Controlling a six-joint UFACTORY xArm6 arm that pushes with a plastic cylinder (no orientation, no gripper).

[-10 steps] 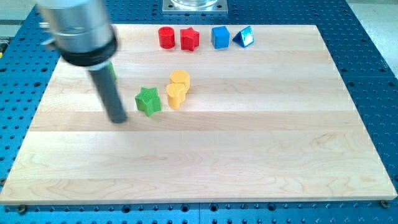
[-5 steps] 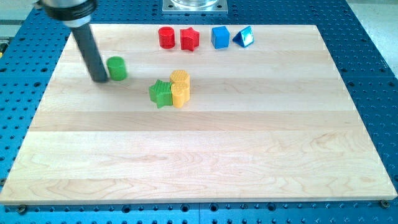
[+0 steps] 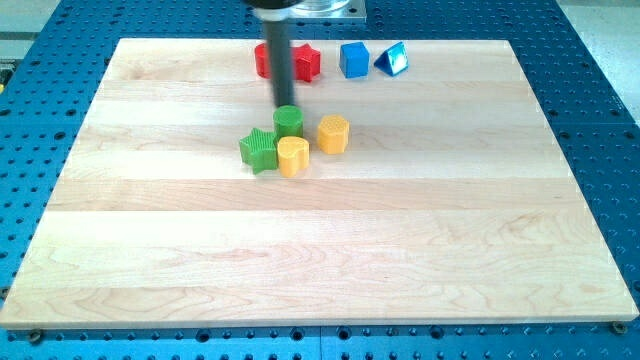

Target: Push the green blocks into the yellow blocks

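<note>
My tip (image 3: 282, 105) stands just above the green cylinder (image 3: 288, 121), touching or nearly touching its top side. The green cylinder rests against a yellow block (image 3: 292, 156) below it. A green star (image 3: 260, 150) sits against that yellow block's left side. A second yellow block (image 3: 333, 133) lies a little apart to the right of the green cylinder. All four sit left of the wooden board's (image 3: 420, 240) middle, in its upper half.
Along the board's top edge stand a red cylinder (image 3: 262, 60), partly hidden by the rod, a red star (image 3: 306, 62), a blue cube (image 3: 354, 59) and a blue triangular block (image 3: 391, 59). A blue perforated table surrounds the board.
My tip swept right from the board's left side, pushing the green cylinder into the yellow pair. One yellow block was knocked out to the right. The green star had shifted a little right and up before that, then stayed.
</note>
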